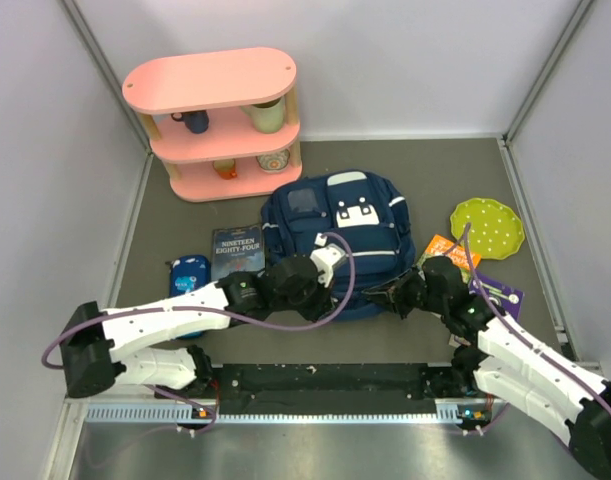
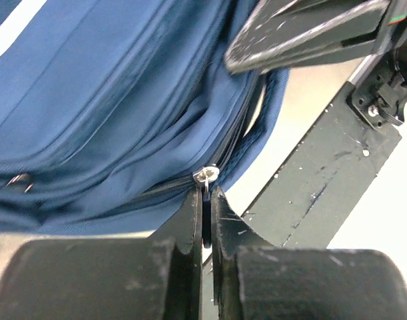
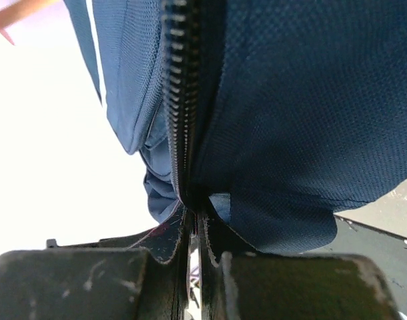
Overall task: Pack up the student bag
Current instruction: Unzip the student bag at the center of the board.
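The student bag [image 1: 335, 235], navy with white patches, lies flat in the middle of the table. My left gripper [image 1: 337, 300] is at its near edge. In the left wrist view this gripper [image 2: 206, 195] is shut on the silver zipper pull [image 2: 206, 176], and blue fabric [image 2: 110, 100] fills the view above. My right gripper [image 1: 373, 294] meets the bag's near right corner. In the right wrist view the right gripper [image 3: 193, 212] is shut on the bag's fabric at the lower end of the closed zipper [image 3: 180, 100]. The right gripper's fingers [image 2: 303, 33] show in the left wrist view.
A pink shelf [image 1: 213, 120] with cups stands at the back left. A dark book [image 1: 235, 250] and a bright-blue pencil case [image 1: 188, 275] lie left of the bag. At the right are a green dotted plate [image 1: 487, 227], an orange item [image 1: 447, 250] and a purple item [image 1: 500, 295].
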Robot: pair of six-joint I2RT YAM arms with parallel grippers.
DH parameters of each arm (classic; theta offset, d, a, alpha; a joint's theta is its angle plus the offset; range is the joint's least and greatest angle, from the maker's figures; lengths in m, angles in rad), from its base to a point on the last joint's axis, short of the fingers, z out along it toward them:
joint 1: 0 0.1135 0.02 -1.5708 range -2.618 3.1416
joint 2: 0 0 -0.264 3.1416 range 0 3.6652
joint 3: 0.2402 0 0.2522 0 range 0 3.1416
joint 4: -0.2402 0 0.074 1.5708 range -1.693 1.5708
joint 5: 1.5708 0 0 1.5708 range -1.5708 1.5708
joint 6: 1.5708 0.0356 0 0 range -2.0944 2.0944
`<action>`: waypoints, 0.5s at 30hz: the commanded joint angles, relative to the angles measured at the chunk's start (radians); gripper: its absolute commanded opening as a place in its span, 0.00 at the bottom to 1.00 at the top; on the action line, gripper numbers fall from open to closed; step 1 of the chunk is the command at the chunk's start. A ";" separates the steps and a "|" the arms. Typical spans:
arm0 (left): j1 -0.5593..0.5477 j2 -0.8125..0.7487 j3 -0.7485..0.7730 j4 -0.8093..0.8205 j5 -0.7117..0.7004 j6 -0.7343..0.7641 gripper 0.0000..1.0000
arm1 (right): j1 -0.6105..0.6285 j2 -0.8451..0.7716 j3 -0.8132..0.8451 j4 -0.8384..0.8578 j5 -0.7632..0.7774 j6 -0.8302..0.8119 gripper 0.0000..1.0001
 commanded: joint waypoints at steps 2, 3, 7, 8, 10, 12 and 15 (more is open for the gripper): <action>0.054 -0.159 -0.071 -0.168 -0.112 -0.059 0.00 | -0.091 -0.074 -0.040 -0.052 0.154 -0.011 0.00; 0.072 -0.168 -0.095 -0.174 -0.115 -0.068 0.00 | -0.108 -0.079 -0.036 -0.061 0.151 -0.026 0.00; 0.161 -0.199 -0.123 -0.209 -0.172 -0.106 0.00 | -0.130 -0.086 -0.016 -0.078 0.138 -0.057 0.00; 0.172 -0.196 -0.122 -0.214 -0.196 -0.117 0.00 | -0.131 -0.088 -0.011 -0.079 0.138 -0.062 0.00; 0.210 -0.169 -0.106 -0.249 -0.270 -0.125 0.00 | -0.131 -0.090 0.009 -0.090 0.138 -0.085 0.00; 0.247 -0.140 -0.087 -0.252 -0.299 -0.127 0.00 | -0.131 -0.096 0.024 -0.099 0.134 -0.103 0.00; 0.340 -0.066 -0.047 -0.237 -0.305 -0.111 0.00 | -0.131 -0.103 0.042 -0.106 0.122 -0.134 0.00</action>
